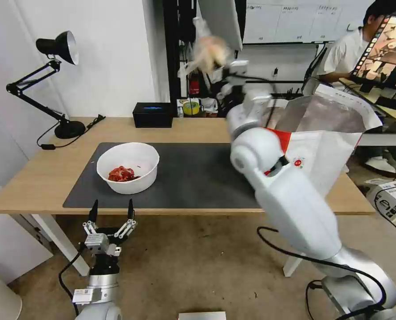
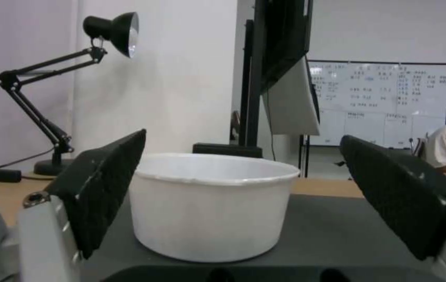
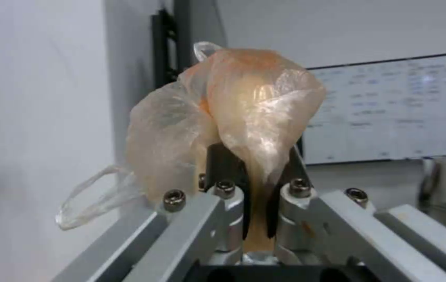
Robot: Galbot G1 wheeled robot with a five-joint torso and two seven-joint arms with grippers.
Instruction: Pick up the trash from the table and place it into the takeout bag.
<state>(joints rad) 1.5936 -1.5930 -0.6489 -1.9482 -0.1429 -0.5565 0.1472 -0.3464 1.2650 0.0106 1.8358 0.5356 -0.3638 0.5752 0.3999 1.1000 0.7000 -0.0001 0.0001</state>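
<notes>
— While we hold the clear bag [image 1: 209, 52] high over the table's [image 1: 42, 178] far edge, where does the tote [image 1: 326, 133] lie from it?

— Toward our right and lower down. The tote stands at the table's right end, its foil-lined mouth open upward, so the bag has to travel right and down to get over that opening.

— And the right gripper [image 3: 257, 203]?

— Its fingers [image 3: 285, 176] are pinched nearly together on the bag's neck. The film balloons out beyond the fingertips, with an orange-yellow tint inside, and a loose loop trails off to one side. Nothing else touches the bag.

— What about our other arm?

— The left gripper [image 1: 111, 209] sits low, just off the table's near edge, jaws spread wide and holding nothing. The bowl [image 1: 128, 167] stands straight ahead of it on the mat [image 1: 198, 178], toward the mat's left end, with red scraps inside. The bowl's width is well over the gap between the pads [image 2: 108, 188].

— So which arm is nearer the tote?

— The right one, by far, we judge.
</notes>
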